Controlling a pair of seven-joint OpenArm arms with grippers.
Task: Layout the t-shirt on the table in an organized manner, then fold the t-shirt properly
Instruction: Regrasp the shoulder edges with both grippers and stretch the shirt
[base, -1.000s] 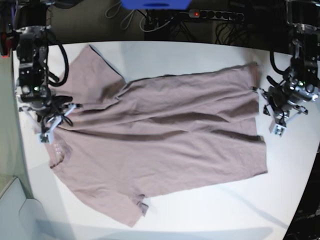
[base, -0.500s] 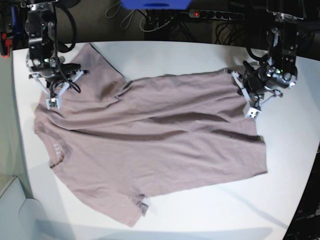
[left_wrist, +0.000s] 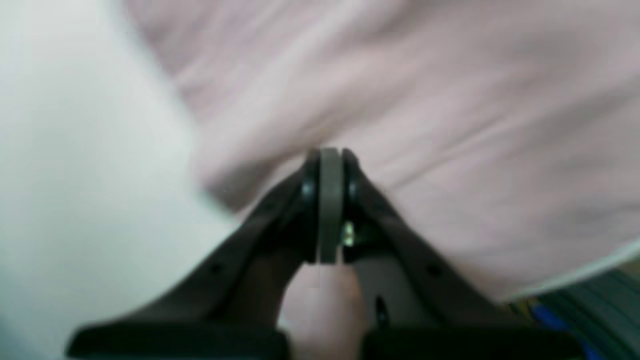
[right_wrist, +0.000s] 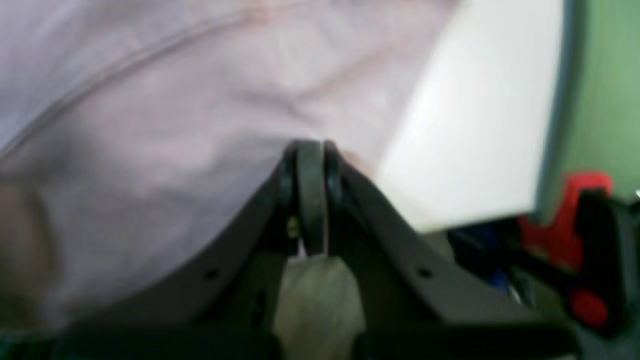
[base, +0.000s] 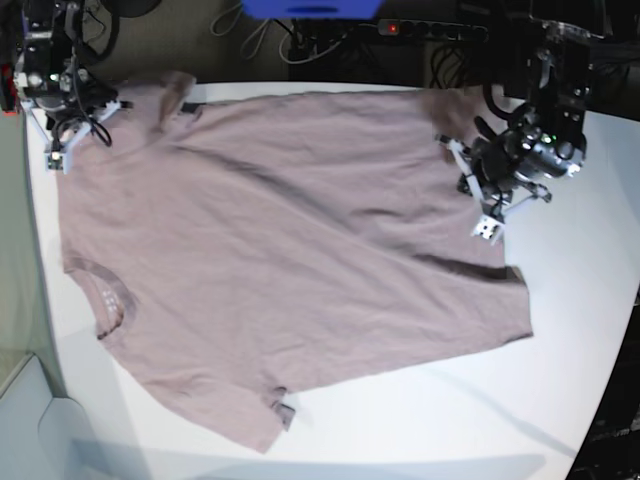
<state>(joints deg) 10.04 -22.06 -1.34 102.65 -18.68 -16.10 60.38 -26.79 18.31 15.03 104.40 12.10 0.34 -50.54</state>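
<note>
The mauve-pink t-shirt (base: 290, 250) lies spread across the white table (base: 560, 300), with its neckline (base: 105, 300) at the left and its hem at the right. My left gripper (base: 470, 180) is at the shirt's far right corner. In the left wrist view its jaws (left_wrist: 330, 155) are shut on a fold of the t-shirt (left_wrist: 450, 100). My right gripper (base: 85, 125) is at the far left sleeve. In the right wrist view it (right_wrist: 310, 147) is shut on the t-shirt cloth (right_wrist: 150, 125) beside the table edge (right_wrist: 475, 125).
A power strip (base: 430, 30), cables and a blue object (base: 310, 8) lie beyond the table's far edge. A red part (right_wrist: 585, 200) sits off the left corner. A pale bin (base: 30, 420) stands at the lower left. The table edge curves away at the right.
Both grippers moved toward the far edge of the table, dragging the shirt's far side with them. The folded far sleeve and the body have opened out flatter.
</note>
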